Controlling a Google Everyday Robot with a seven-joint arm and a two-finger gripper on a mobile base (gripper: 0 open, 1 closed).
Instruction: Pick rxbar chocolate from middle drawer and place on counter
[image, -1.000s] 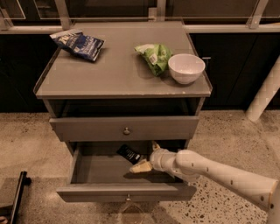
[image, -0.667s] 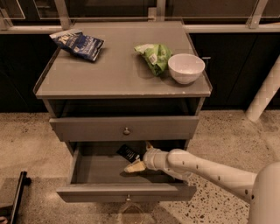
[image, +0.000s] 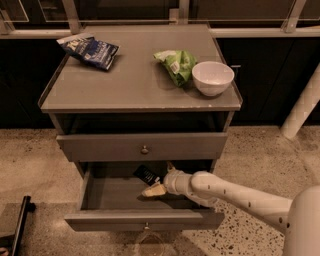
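While the middle drawer (image: 145, 218) stands pulled out, the white arm (image: 240, 197) reaches into it from the right. The pincer (image: 159, 180) is low inside the drawer, and its two fingers look spread apart. The black rxbar chocolate (image: 146, 175) lies near the back of the drawer, right beside the pincer. On the bench (image: 130, 85) sit a blue bag (image: 90, 49), a green bag (image: 176, 64) and a white bowl (image: 213, 77).

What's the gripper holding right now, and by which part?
Nothing. The gripper is inside the open middle drawer, right at the right end of the rxbar chocolate, but no grip on it is visible.
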